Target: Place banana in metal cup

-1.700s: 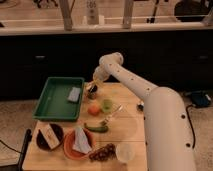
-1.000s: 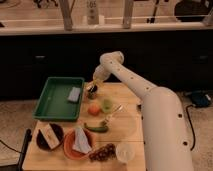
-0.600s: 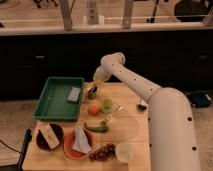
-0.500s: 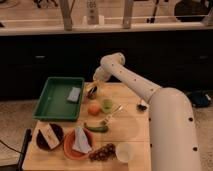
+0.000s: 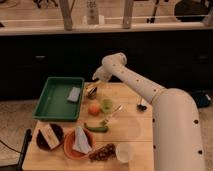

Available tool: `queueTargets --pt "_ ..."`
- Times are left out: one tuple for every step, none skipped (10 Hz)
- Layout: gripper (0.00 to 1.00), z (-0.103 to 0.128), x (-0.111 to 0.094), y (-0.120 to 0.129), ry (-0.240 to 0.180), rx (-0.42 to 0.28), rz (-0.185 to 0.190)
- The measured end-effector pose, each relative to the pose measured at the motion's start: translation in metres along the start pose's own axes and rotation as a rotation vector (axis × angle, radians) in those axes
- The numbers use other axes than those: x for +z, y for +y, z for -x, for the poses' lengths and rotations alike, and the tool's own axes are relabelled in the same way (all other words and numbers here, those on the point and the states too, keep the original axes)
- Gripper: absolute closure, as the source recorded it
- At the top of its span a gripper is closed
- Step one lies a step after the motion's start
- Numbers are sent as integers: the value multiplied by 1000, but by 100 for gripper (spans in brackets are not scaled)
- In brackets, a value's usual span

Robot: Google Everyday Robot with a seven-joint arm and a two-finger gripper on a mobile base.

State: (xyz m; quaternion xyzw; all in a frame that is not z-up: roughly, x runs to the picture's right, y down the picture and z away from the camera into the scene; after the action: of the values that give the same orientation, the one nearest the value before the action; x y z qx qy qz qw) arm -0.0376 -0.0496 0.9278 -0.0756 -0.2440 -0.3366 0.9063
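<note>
The metal cup [image 5: 91, 92] is small and dark. It stands on the wooden table [image 5: 135, 132] just right of the green tray [image 5: 52, 100]. My gripper [image 5: 95, 86] hangs from the white arm [image 5: 130, 80] directly over the cup, a little way above its rim. A small pale piece [image 5: 97, 82] at the gripper's tip appears to be the banana. It is not held, but I cannot tell whether it is inside the cup. No other banana piece shows on the table.
An orange fruit [image 5: 93, 108] and a light-green cup [image 5: 106, 104] sit just in front of the metal cup. A long green vegetable [image 5: 96, 128], a utensil [image 5: 112, 115], an orange plate with a cloth [image 5: 79, 142], grapes [image 5: 102, 152], a white plastic cup [image 5: 124, 151] and a dark bowl [image 5: 49, 136] lie nearer.
The gripper has stayed over the metal cup, shifting only slightly. Nothing on the table has moved.
</note>
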Motion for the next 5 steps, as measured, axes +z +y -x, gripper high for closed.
queueTargets --pt "20 0 -1 0 -2 -2 1" --pt "20 0 -2 -1 -6 -6 1" --pt "20 1 -1 -1 -11 -10 1" --pt "20 2 -2 -2 -15 -13 -1" --pt "20 2 -2 -2 -16 -15 -2"
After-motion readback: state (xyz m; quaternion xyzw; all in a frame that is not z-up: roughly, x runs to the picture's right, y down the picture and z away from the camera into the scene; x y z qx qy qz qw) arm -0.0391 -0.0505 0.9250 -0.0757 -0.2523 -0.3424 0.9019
